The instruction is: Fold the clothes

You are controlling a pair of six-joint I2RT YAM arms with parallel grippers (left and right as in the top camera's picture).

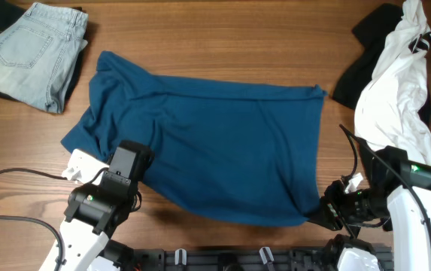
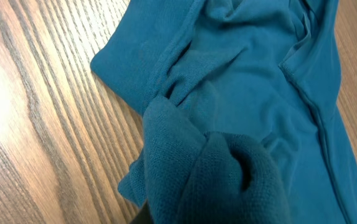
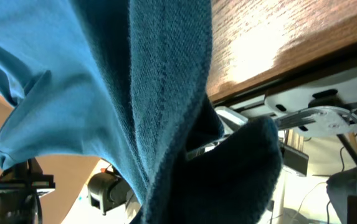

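- The wooden table (image 1: 215, 30) is carrying everything, and the far half of it is showing bare grain between the piles.
- The teal shirt (image 1: 230, 143) is lying spread across the middle of the table as a rough, wrinkled rectangle. Its far edge is running from the left rear toward the right rear, and a sleeve is bunching at the left side.
- Judging by this, the task is sitting near its start. The shirt is lying opened out and roughly flattened, but no tidy fold is showing, so the folding itself is waiting to be done. Both near corners are being gripped, which is pointing to a first fold away from the robot.
- The white garment (image 1: 399, 90) is lying heaped over black cloth (image 1: 358, 79) at the right rear, just beside the shirt's right edge. I am taking it as no part of this fold.
- The pale jeans (image 1: 31, 53) are resting folded at the left rear, apart from the shirt.
- The left claw (image 1: 134, 159) is sitting at the shirt's near left edge. Its wrist view is filling with gathered teal fabric that is hiding the fingers; the jaws are pinched together on the shirt.
- The right claw (image 1: 319, 213) is reaching the near right corner, by the table's front edge. Fabric is draping across its wrist view, and it too is clamping the shirt.
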